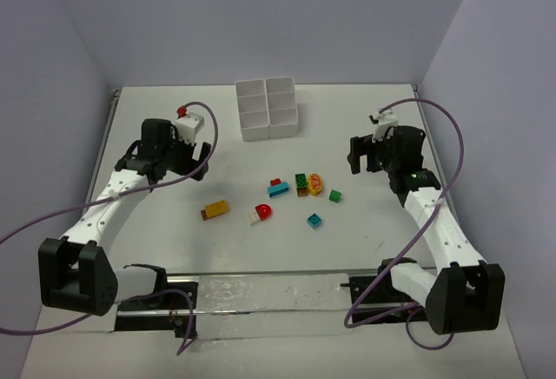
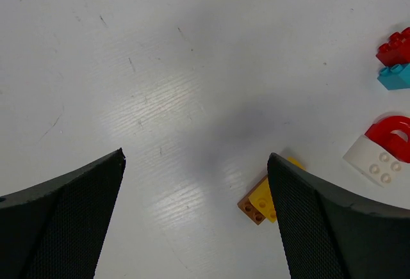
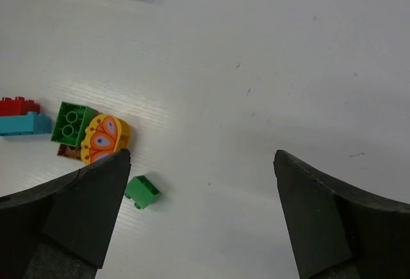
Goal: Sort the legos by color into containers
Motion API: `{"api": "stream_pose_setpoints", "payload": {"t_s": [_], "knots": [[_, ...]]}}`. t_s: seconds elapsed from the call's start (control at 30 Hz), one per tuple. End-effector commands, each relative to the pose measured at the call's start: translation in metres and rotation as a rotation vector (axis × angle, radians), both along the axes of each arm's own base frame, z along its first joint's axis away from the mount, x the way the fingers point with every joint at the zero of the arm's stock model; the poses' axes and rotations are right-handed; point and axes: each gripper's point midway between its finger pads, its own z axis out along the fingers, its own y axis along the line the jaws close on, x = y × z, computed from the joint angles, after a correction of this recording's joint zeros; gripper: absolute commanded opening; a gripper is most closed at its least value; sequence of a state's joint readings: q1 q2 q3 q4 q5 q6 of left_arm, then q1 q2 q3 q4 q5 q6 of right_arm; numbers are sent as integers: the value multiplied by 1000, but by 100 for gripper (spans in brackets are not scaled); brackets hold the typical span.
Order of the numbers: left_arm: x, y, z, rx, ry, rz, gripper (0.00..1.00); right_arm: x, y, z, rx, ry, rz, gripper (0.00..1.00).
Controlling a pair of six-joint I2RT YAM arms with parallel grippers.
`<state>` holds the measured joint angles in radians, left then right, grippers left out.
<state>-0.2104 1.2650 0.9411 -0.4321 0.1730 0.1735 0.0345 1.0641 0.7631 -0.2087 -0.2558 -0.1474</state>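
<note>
Legos [image 1: 280,189] strewn on table [image 1: 365,249] (tray [image 1: 269,129] farther back)

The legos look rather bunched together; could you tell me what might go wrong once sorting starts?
The green brick, butterfly piece and a brown piece touch, so the right end effector closing on one may drag the others.
The red brick sits against the cyan brick, perhaps joined; both could land in one compartment of the tray.

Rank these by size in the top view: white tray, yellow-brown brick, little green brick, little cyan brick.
1. white plastic six-compartment tray
2. long yellow-and-brown plastic brick
3. small green plastic brick and small cyan plastic brick: too alike to rank.
</note>
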Motion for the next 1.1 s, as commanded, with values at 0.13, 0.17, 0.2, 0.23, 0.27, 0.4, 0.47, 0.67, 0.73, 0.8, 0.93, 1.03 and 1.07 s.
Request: {"api": "stream_pose_setpoints", "payload": {"t_s": [0.13, 0.17, 0.2, 0.23, 0.27, 0.4, 0.47, 0.67, 0.73, 0.8, 0.93, 1.03, 1.07], "knots": [[1, -15, 28, -64, -71, -61, 99, 8, 1, 22, 2, -51, 12, 100], [2, -16, 29, -69, -78, -66, 99, 8, 1, 22, 1, -51, 13, 100], [1, -18, 30, -70, -80, -78, 99, 8, 1, 22, 1, -50, 13, 100], [0, -19, 30, -68, -82, -92, 99, 7, 1, 22, 0, -50, 13, 100], [0, -20, 30, -71, -80, -105, 99, 7, 1, 22, 0, -50, 13, 100], [-2, -30, 33, -105, -70, -133, 99, 7, 0, 23, 0, -52, 12, 100], [-2, -33, 30, -107, -49, -141, 99, 7, 1, 21, 2, -49, 13, 100], [-13, -58, 22, -33, -53, -190, 99, 8, 0, 21, 1, -47, 9, 100], [-21, -78, 18, 19, -59, -240, 97, 8, 0, 21, 2, -45, 9, 100], [-30, -101, 13, 41, -45, -300, 90, 8, 0, 19, 2, -40, 9, 100], [-30, -125, 8, 33, -14, -319, 76, 8, 0, 18, 1, -36, 6, 100], [-36, -149, -8, 46, 37, -357, 73, 9, -2, 17, -5, -36, 0, 100], [-39, -156, -16, 59, 52, -372, 73, 9, -2, 17, -7, -35, -1, 100]]}}
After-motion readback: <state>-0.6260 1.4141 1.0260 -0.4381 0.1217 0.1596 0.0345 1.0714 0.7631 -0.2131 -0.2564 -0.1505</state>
